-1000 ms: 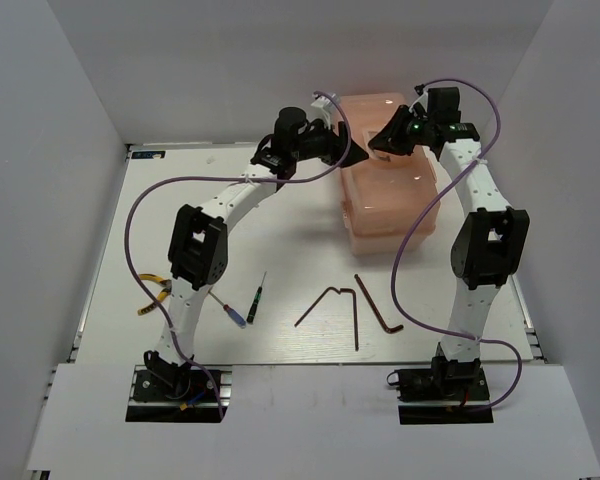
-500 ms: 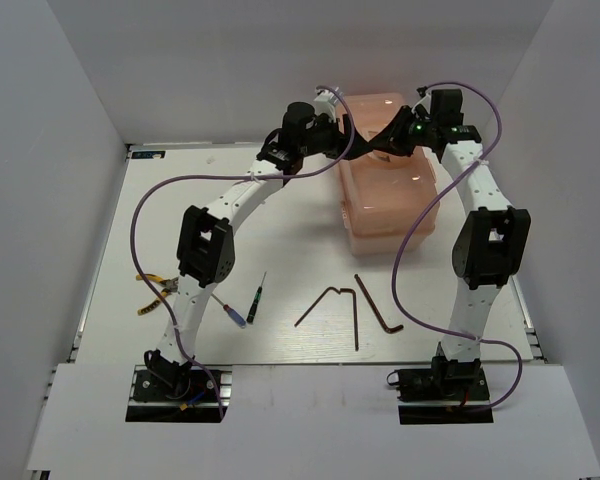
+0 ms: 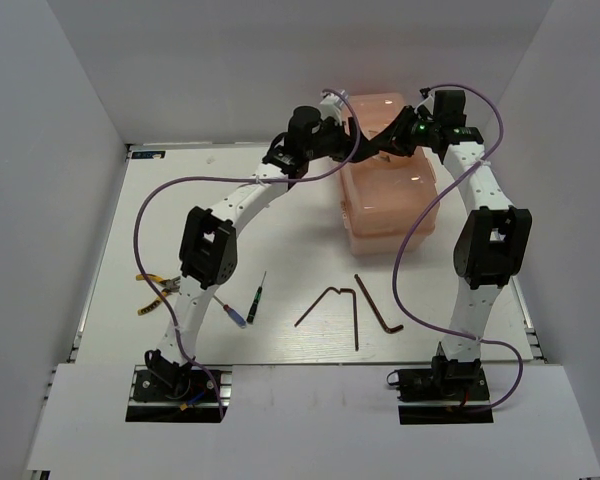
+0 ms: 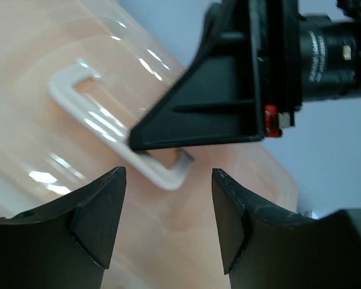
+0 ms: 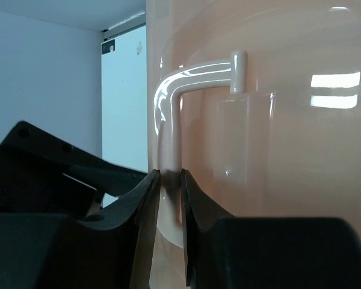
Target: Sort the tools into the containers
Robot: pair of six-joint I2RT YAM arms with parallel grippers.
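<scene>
**A:** What takes up the most room?

**B:** The white surface (image 3: pixel 280 220). On it, at 1 o'clock, sits the pink toolbox (image 3: pixel 385 200).

**A:** And the arms?

**B:** The left arm (image 3: pixel 205 245) rises from 7 o'clock and the right arm (image 3: pixel 490 250) from 5 o'clock. Both arch toward the box, and their hands come close together above its lid (image 4: pixel 24 138).

**A:** What is the right hand doing?

**B:** The right hand (image 5: pixel 167 180) is clenched on the lid's white handle (image 5: pixel 192 72). In its wrist view one leg of the handle runs down into the narrow gap between the two fingers (image 5: pixel 132 205), which press it from both sides.

**A:** The left hand?

**B:** The left hand (image 4: pixel 167 174) is released. Its fingers (image 4: pixel 96 211) are spread wide just above the lid and grasp nothing. Through the gap I see the handle and the right hand's dark finger against it.

**A:** Where are the tools?

**B:** Those I can see lie on the surface, well apart from the toolbox. The hex keys (image 3: pixel 356 320) are loosely grouped at 5 o'clock. The yellow pliers (image 3: pixel 160 290) lie at 8 o'clock, near the left edge. The green screwdriver (image 3: pixel 256 303) is at 7 o'clock. The blue screwdriver (image 3: pixel 238 320) lies just beside it, close to the left arm.

**A:** Is anything inside the box?

**B:** I cannot tell; the walls are too cloudy.
</scene>
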